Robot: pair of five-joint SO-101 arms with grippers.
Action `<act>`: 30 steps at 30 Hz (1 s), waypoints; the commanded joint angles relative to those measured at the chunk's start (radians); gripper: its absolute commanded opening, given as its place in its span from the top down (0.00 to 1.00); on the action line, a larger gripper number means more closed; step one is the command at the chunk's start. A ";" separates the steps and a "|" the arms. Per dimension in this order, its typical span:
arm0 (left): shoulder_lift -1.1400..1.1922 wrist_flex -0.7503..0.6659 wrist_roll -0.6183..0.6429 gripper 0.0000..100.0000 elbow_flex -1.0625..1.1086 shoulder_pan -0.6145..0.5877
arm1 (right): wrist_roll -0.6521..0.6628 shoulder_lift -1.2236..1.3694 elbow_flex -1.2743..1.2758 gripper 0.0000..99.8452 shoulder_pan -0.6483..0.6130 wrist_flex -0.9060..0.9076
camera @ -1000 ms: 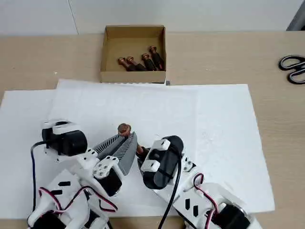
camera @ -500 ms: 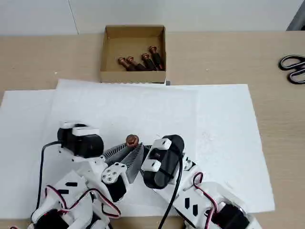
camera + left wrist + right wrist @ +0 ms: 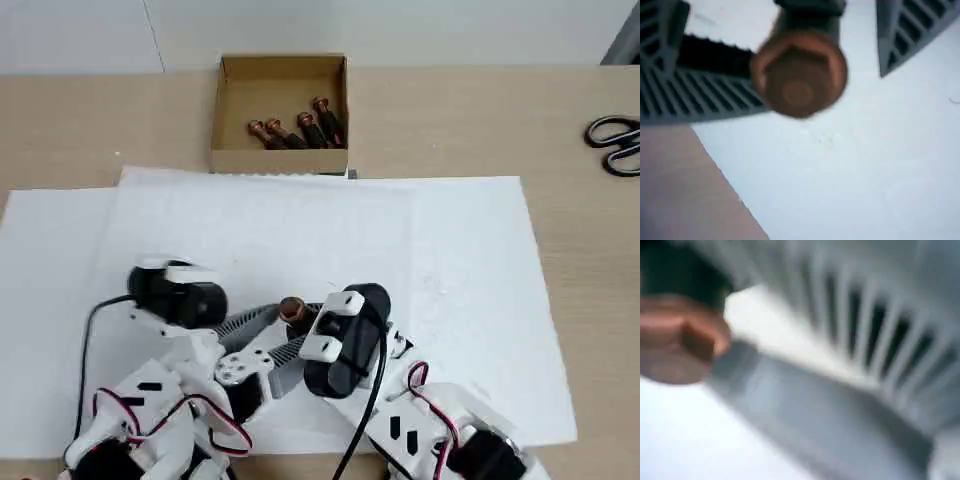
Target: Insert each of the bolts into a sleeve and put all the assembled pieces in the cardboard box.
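- Left gripper (image 3: pixel 288 328): your grey ribbed fingers (image 3: pixel 695 95) stand spread, with the copper head of a bolt (image 3: pixel 799 75) between them. Both fingers stand clear of the head, one on each side.
- Bolt: a dark sleeve (image 3: pixel 810 6) sits directly behind the head. You find the piece low over the paper, between the two arms, near the table's front edge.
- Right gripper: it is tucked under the right arm (image 3: pixel 345 340), just beside the bolt. You cannot tell whether it is open or closed.
- Open room: bare white paper (image 3: pixel 450 260) runs ahead of both arms up to the cardboard box (image 3: pixel 228 110) and wide to either side.
- Cardboard box: it stands at the paper's far edge and holds four assembled pieces (image 3: pixel 297 128) lying side by side.
- Surroundings: a light wooden table (image 3: pixel 480 120) carries scissors (image 3: pixel 615 143) at its right edge, well apart from the arms, with a pale wall behind.
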 commanded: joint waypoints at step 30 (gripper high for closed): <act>0.002 -0.316 -0.354 0.99 0.217 -0.825 | -0.068 -0.010 0.018 1.00 0.495 -0.031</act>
